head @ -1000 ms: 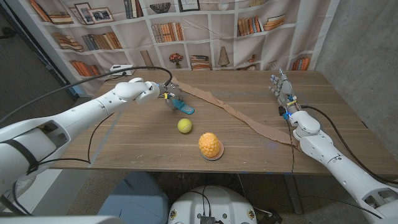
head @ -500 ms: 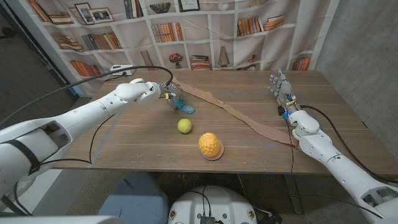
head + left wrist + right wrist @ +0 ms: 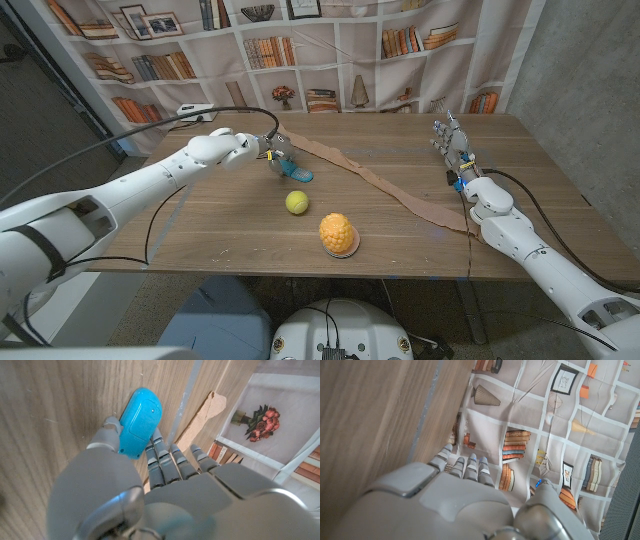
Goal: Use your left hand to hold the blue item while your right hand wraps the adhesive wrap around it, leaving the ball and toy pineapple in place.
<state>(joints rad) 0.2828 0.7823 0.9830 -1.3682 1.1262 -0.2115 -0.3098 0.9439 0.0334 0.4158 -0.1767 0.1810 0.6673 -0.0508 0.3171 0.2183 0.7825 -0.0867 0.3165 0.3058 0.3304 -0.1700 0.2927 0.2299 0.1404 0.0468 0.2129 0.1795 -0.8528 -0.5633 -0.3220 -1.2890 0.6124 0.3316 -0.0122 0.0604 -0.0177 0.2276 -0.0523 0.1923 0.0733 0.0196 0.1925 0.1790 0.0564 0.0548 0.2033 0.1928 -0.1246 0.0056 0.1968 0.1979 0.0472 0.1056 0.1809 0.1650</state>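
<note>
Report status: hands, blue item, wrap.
Left hand grips blue item on the table. Right hand open, off the wrap; wrap lies loose across the table. Ball and pineapple sit nearer, apart from the wrap.

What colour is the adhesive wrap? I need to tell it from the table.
Tan adhesive wrap, paler than the wood; head view.

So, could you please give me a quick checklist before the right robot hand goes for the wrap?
1. Left robot hand grips the blue item: ok.
2. Right robot hand free, holding nothing: ok.
3. Adhesive wrap lies stretched across the table, not yet picked up: ok.
4. Ball apart from the blue item: ok.
5. Toy pineapple upright near the front edge: ok.
6. Wrap's end fixed to the blue item: cannot tell.
</note>
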